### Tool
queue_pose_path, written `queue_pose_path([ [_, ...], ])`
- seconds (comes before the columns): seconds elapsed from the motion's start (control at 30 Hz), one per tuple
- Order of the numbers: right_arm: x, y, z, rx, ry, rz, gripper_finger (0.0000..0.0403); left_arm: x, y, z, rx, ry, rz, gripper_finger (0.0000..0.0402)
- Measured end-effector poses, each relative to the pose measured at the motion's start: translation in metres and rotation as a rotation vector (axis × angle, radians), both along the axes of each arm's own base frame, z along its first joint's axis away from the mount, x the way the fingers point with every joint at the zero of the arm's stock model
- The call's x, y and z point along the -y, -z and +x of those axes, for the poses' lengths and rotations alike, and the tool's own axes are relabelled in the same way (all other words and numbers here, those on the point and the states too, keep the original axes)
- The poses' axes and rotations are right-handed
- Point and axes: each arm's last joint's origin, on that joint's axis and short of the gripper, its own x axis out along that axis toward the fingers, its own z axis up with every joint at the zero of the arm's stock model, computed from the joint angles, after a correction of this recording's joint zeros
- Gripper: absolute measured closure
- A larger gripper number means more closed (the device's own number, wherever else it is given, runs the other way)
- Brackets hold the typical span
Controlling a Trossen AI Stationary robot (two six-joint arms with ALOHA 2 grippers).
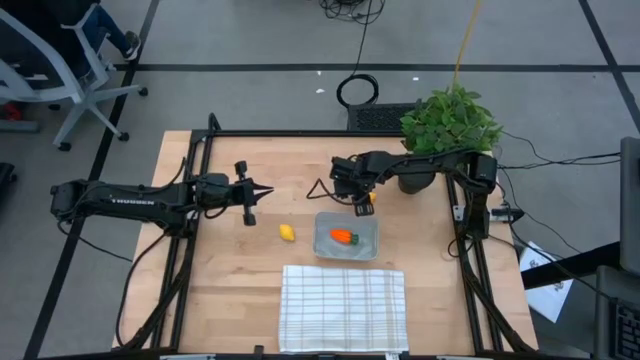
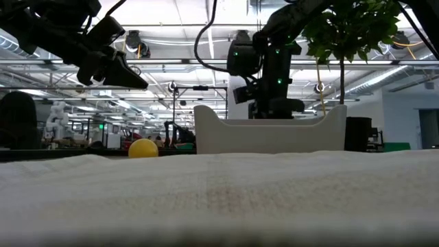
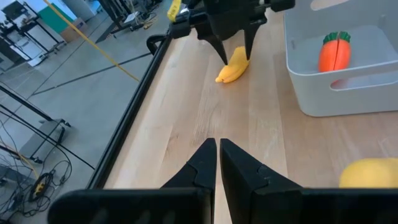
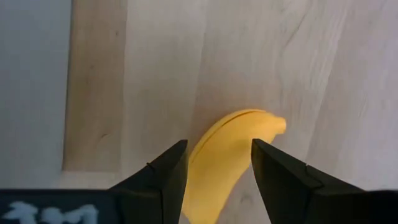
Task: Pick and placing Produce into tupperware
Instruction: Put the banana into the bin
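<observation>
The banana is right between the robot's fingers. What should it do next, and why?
Probably close the right gripper on the banana. Its open fingers sit on either side of the banana, which lies on the table beside the tupperware.

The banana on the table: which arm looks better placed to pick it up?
The right. Its gripper hangs over the banana, open fingers on either side. The left gripper is shut, off to the side near the yellow fruit.
</observation>
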Motion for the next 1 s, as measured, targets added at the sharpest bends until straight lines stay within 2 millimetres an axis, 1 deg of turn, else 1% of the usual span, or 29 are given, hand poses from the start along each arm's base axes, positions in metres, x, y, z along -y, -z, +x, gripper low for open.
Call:
queue_pose_path([
  [0.27, 0.01, 0.001, -0.001, 0.042, 0.171, 0.012, 0.0233, 0.0, 0.0, 0.0, 0.0, 0.0, 0.0, 0.0376],
  [0.4, 0.014, 0.001, -0.005, 0.029, 0.236, 0.025, 0.0233, 0.0, 0.0, 0.0, 0.0, -0.001, 0.0, 0.0376],
  [0.57, 0.013, 0.003, -0.007, 0.011, 0.244, 0.033, 0.0233, 0.0, 0.0, 0.0, 0.0, 0.006, 0.0, 0.0376],
  [0.7, 0.012, 0.012, -0.012, -0.012, 0.259, 0.039, 0.0233, 0.001, 0.0, 0.0, 0.001, 0.036, -0.01, 0.0376],
  [0.83, 0.014, 0.018, -0.016, -0.011, 0.29, 0.043, 0.0233, 0.001, 0.0, 0.0, 0.001, 0.05, -0.011, 0.0376],
  [1.0, 0.016, 0.026, -0.02, -0.001, 0.287, 0.039, 0.0233, 0.001, 0.0, 0.0, 0.0, 0.051, -0.008, 0.0376],
])
